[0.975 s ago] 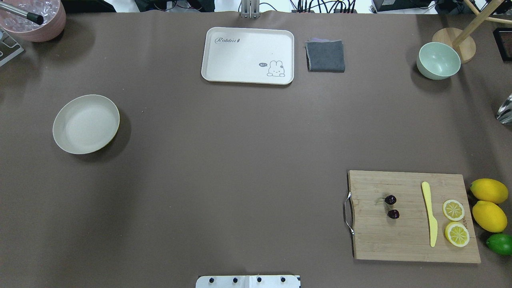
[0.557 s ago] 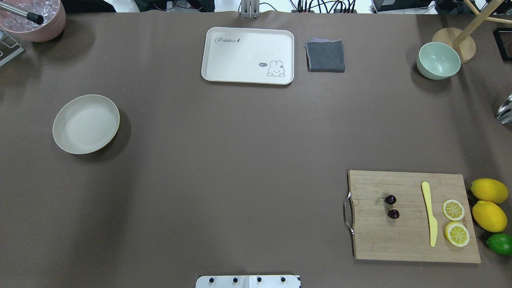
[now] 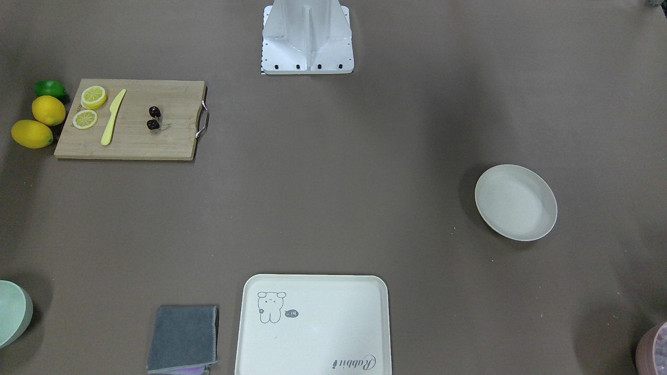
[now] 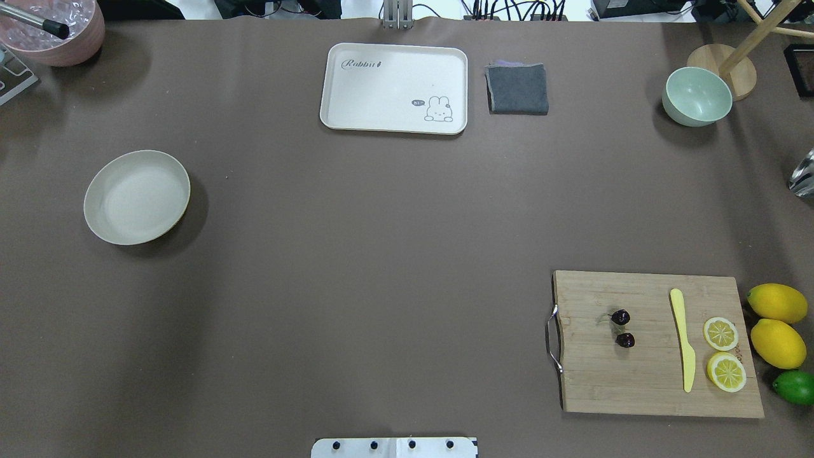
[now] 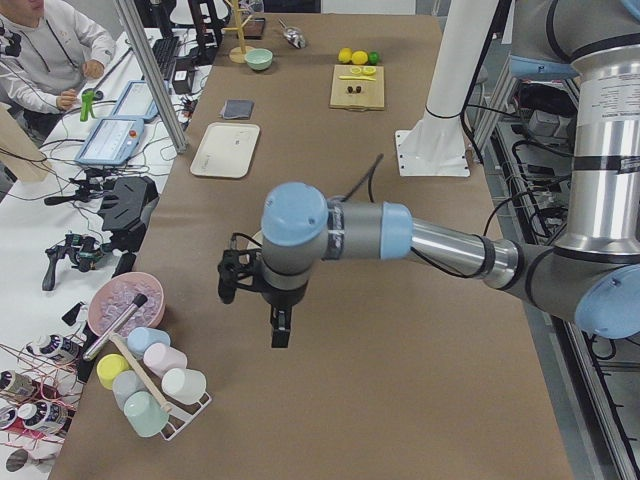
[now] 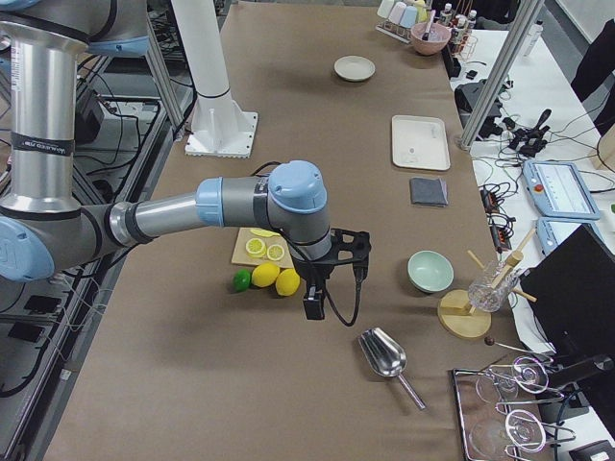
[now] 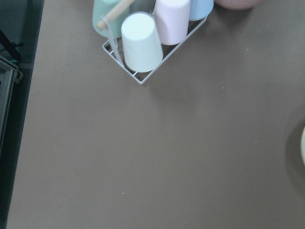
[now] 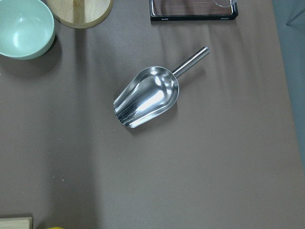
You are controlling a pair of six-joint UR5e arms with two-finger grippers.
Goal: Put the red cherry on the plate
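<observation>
I haven't started the reach: the red cherry (image 4: 620,317) lies on the cutting board (image 4: 648,381), lower right, and the plate (image 4: 137,197) sits mid-left. For the left gripper (image 5: 280,335) and right gripper (image 6: 312,307), I cannot tell the finger spread. Next I'd bring the right one over the cherry.

This is a robotics lab rather than a real kitchen: a left arm (image 5: 440,240) and a right arm (image 6: 173,216), both grey with blue joint caps, rise from a white pedestal (image 3: 307,36) at the near edge of a long table (image 4: 381,254) covered in brown sheet. Beyond the table's far side, a white workbench (image 6: 480,53) carries teach pendants (image 5: 110,140) and tangled cables (image 4: 509,9) between aluminium frame posts (image 5: 150,70), and a person (image 5: 50,50) sits there. A cutting board (image 4: 655,343) and a cup rack (image 5: 150,385) lie well apart on the table.
</observation>
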